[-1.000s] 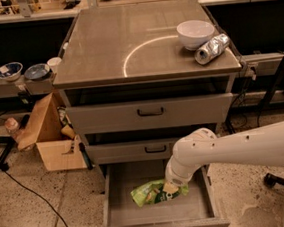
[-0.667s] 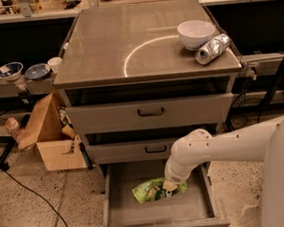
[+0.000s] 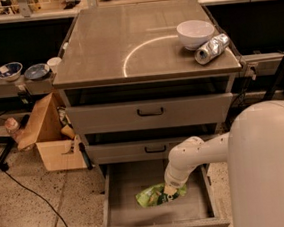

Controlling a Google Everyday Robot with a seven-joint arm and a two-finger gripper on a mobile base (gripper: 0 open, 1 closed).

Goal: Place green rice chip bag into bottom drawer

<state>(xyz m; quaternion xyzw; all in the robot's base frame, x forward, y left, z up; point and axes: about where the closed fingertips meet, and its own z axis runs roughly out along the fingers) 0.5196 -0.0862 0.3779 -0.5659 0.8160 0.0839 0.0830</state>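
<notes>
Green chip bag (image 3: 151, 196) hangs over the bottom drawer (image 3: 124, 195), stretching left from the gripper (image 3: 170, 190); it's held

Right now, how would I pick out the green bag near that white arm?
Find the grey cabinet; its bottom drawer is pulled open. Over it hangs the green rice chip bag, with the pincer at one end. It is crumpled bright green, unlike the silver can on top.

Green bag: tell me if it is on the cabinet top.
No, the green bag hangs over the open bottom drawer, with the gripper at its right end.
</notes>
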